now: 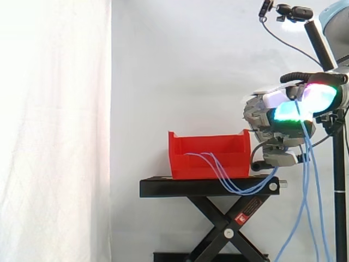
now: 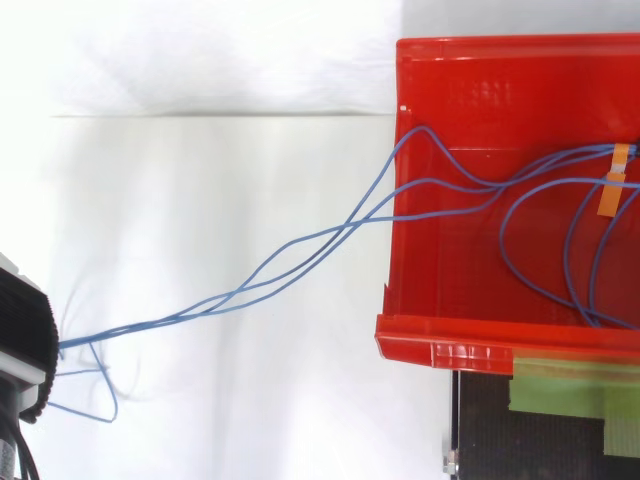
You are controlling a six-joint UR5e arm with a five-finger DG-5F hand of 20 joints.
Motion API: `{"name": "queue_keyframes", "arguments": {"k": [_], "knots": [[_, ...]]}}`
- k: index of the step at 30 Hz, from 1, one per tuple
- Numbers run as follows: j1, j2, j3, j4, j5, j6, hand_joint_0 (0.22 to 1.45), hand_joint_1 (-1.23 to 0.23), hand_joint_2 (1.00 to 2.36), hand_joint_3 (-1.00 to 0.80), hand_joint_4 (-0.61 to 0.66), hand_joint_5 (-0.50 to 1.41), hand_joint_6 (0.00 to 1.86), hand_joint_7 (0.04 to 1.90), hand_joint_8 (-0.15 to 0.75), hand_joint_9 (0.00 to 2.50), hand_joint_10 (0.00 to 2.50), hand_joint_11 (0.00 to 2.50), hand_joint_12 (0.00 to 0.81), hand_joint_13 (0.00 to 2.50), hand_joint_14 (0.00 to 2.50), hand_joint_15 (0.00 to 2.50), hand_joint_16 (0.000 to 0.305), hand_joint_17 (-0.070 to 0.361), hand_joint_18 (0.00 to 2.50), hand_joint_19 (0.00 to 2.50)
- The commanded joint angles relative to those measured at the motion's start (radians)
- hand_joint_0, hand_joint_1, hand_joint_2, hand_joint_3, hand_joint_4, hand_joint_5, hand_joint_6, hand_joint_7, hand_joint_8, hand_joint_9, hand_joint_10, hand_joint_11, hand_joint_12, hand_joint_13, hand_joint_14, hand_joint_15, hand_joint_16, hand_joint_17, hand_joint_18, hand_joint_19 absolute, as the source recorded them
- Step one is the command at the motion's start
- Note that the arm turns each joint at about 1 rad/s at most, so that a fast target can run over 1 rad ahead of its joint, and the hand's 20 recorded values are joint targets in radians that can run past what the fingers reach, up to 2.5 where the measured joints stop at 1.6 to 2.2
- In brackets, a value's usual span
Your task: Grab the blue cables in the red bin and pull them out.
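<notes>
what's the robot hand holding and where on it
The blue cables, pinched partway along: one stretch runs into the red bin, the rest hangs below the robot hand.

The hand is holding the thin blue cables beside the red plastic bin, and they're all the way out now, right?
Not all the way out: the top view shows loops of the thin blue cables lying inside the red plastic bin. The hand does hold them beside it.
</notes>
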Motion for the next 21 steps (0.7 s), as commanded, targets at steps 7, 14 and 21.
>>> {"name": "queue_keyframes", "arguments": {"k": [7, 14, 21], "knots": [[0.0, 0.001, 0.0, -0.003, 0.0, 0.0, 0.74, -0.99, 1.0, -1.0, 0.17, 0.61, 0.69, 0.54, 0.261, 1.05, 0.01, 1.43, 0.315, 1.28, 0.64, 1.45, 0.051, 0.114, 0.81, 0.94], [0.0, 0.0, 0.0, -0.003, 0.0, 0.0, 0.66, -0.91, 1.0, -1.0, 0.18, 0.72, 0.43, 0.63, 0.284, 1.07, 0.01, 1.39, 0.341, 1.29, 0.68, 1.39, 0.056, 0.126, 0.83, 0.93], [0.0, 0.0, 0.0, 0.0, 0.0, 0.0, 0.65, -0.88, 1.0, -1.0, 0.16, 0.83, 0.32, 0.7, 0.278, 1.12, 0.02, 1.39, 0.346, 1.31, 0.67, 1.39, 0.057, 0.127, 0.84, 0.92]]}}
